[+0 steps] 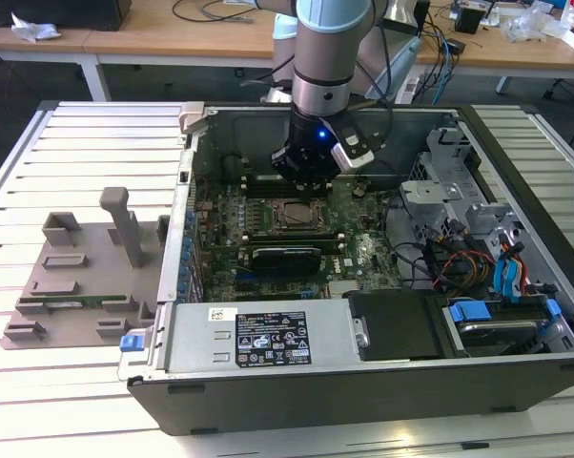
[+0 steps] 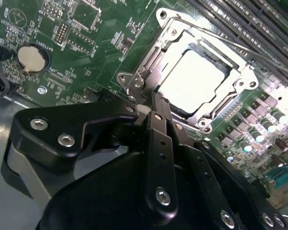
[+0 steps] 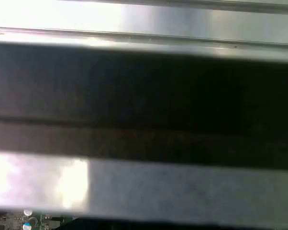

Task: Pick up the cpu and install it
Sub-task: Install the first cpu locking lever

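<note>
End effector (image 2: 153, 103) hovered right over the cpu (image 2: 194, 79) in its socket (image 2: 239, 81); can't tell its grip state. Any sideways bump could probably unseat the chip.

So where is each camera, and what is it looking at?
Exterior view: off the arm, above the open computer case, looking down at the motherboard; the arm and its claw show.
Second wrist view: rides on the arm, facing the cpu seated in its socket; the claw's black links show.
First wrist view: rides on the arm, facing a grey metal wall; a bit of green board shows.
Shared: exterior and second wrist views both show the cpu.
</note>
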`<action>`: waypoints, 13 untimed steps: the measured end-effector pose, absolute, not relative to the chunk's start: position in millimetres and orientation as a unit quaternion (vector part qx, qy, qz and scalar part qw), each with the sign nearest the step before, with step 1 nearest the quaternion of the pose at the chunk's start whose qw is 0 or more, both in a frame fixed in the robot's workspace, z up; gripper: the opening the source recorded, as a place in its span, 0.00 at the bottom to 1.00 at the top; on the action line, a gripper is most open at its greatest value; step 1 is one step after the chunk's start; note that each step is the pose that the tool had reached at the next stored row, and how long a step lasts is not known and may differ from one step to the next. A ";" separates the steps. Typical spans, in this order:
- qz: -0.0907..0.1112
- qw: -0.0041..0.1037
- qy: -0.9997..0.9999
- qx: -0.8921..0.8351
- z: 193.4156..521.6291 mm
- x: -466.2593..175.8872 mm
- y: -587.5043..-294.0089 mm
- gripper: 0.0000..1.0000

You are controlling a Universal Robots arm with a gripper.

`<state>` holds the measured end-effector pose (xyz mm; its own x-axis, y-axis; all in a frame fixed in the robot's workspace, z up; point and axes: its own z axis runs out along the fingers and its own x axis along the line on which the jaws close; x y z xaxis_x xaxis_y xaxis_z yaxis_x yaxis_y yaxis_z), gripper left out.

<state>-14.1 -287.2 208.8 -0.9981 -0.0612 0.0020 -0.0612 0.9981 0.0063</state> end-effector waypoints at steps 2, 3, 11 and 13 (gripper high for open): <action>-0.003 0.001 -1.000 0.031 208.9 -14.1 -289.9 0.11; -0.003 0.001 -1.000 0.031 208.9 -14.1 -290.7 0.11; -0.003 0.001 -1.000 0.031 208.9 -14.1 -294.2 0.11; -0.003 0.001 -1.000 0.031 209.2 -14.1 -294.3 0.11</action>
